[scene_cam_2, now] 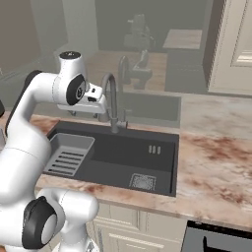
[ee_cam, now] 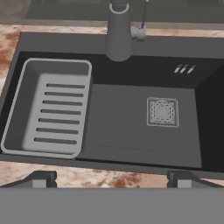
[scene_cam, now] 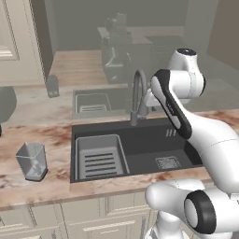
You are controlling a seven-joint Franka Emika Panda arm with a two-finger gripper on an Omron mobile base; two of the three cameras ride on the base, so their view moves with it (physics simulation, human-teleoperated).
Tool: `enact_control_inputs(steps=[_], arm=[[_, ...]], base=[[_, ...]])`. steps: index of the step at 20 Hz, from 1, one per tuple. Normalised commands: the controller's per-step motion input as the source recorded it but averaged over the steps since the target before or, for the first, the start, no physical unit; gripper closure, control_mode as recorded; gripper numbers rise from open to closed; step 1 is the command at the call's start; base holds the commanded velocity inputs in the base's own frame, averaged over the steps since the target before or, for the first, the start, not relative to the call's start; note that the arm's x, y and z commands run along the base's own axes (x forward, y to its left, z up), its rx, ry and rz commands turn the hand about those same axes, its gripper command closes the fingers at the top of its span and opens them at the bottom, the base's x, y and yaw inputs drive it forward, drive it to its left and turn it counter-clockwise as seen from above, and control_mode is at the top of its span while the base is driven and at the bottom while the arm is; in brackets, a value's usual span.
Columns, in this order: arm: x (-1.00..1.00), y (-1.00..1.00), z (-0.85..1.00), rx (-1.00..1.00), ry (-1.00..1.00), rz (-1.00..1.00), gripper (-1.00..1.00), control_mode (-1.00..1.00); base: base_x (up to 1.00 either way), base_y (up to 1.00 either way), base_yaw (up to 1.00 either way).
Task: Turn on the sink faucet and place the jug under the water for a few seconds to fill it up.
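Note:
The sink faucet (scene_cam: 136,95) (scene_cam_2: 112,98) rises dark grey behind the black sink (scene_cam: 140,130) (ee_cam: 122,127), and no water comes from it. Seen from the hand, its nozzle (ee_cam: 118,33) hangs over the basin's back edge. My gripper (ee_cam: 111,180) is open and holds nothing. It looks down into the basin from above the front rim. Its white hand (scene_cam_2: 92,102) hovers just left of the faucet's neck. The jug (scene_cam: 31,161) stands upright on the counter left of the sink, far from the gripper. A ribbed rack insert (ee_cam: 50,111) fills the basin's left side, and the drain grate (ee_cam: 162,111) lies at the right.
Marbled counter (scene_cam_2: 216,157) spreads to the right of the sink. A grey rounded object (scene_cam: 5,102) sits at the far left edge, and the jug's reflection shows in the back wall. A dark appliance top (scene_cam_2: 219,238) shows at the lower right.

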Motion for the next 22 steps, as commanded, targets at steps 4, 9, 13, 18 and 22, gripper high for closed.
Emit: enact_control_inputs(steps=[4, 9, 13, 18, 22], arm=[[0.0, 0.0, 0.0, 0.0, 0.0, 0.0, -1.0, 1.0], [0.0, -0.17, -0.2, 0.0, -0.02, 0.0, -1.0, -1.0], [0.04, -0.83, -0.58, 0.09, -0.17, 0.07, -1.0, -1.0], [0.5, -0.8, -0.65, 0.16, -0.29, 0.27, -1.0, -1.0], [0.73, -0.4, -0.54, 0.01, -0.07, 0.29, -1.0, -1.0]], base=[[0.0, 0.0, 0.0], [0.0, 0.0, 0.0], [0.0, 0.0, 0.0], [0.0, 0.0, 0.0], [0.0, 0.0, 0.0]])
